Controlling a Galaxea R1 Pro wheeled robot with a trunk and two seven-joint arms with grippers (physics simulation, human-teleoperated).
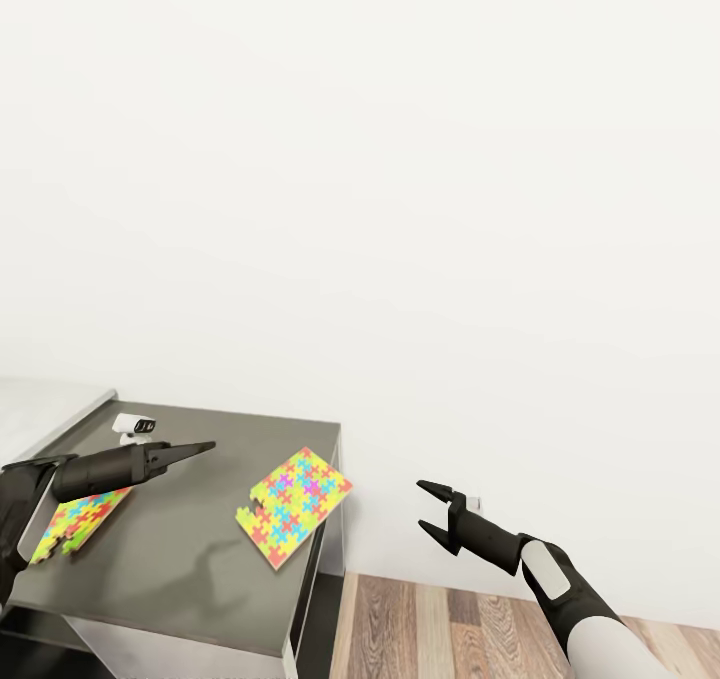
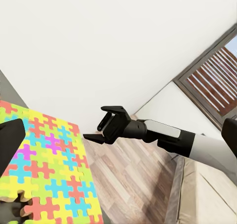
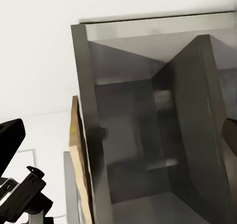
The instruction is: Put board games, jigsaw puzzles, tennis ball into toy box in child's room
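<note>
Nearest, the right gripper hangs beside the table's end, jaws apart, holding nothing. On the dark table, both puzzles lie flat, not yet moved. The left gripper hovers between them, fingers apart, apparently empty. No puzzle appears stowed.

Dark grey table section ahead of the pincer, seen side-on; jigsaw sheet edge overhanging it.
</note>
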